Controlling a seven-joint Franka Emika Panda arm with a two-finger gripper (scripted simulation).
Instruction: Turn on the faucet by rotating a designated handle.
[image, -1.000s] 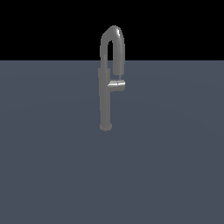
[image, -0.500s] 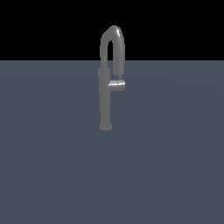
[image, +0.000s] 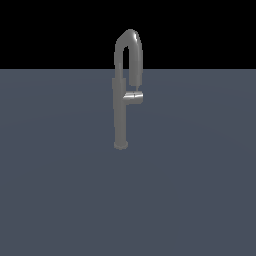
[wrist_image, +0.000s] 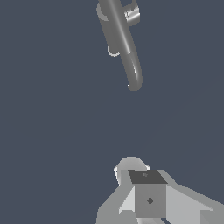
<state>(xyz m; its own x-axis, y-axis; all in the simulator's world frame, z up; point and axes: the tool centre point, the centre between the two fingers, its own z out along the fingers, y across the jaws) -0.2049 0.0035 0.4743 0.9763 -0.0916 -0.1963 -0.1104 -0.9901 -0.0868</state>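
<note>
The faucet (image: 120, 117) is a slim grey column on a small round base, with a high gooseneck spout curving over to the exterior view's right. The handle (image: 134, 97), a short shiny cylinder, sticks out sideways from the column just below the downturned spout end. The wrist view looks down on the faucet (wrist_image: 119, 37), with the handle (wrist_image: 132, 14) at its side. My gripper (wrist_image: 147, 189) shows only in the wrist view, well apart from the faucet. Its fingers appear as one block with no gap, and nothing is held. It is out of the exterior view.
The faucet stands on a flat dark blue-grey surface (image: 190, 200) that spreads all around it. A black background lies behind the surface's far edge. No other objects show.
</note>
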